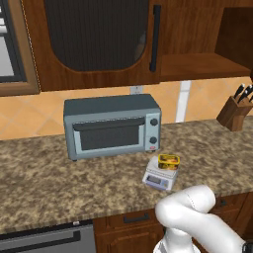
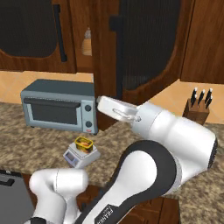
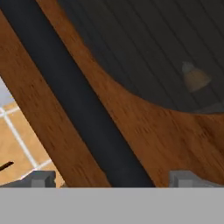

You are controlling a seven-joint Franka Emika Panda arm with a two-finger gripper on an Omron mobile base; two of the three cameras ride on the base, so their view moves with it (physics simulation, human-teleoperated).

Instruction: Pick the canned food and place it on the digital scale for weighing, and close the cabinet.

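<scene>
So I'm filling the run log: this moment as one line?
canned food: on digital scale | cabinet door: open | gripper: open, straddling door's black handle | step: closing pending

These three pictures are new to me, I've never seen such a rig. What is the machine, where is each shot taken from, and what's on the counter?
It is a rendered kitchen with a white robot arm on a driving base. Two cameras ride behind it, left and right; the third sits on its hand. On the counter stand a grey-blue toaster oven, a knife block, and the digital scale with the yellow canned food already on it. The open cabinet door juts toward the arm, a tan bottle showing behind it. In the hand view, the fingers straddle the door's black handle, open and holding nothing.
</scene>
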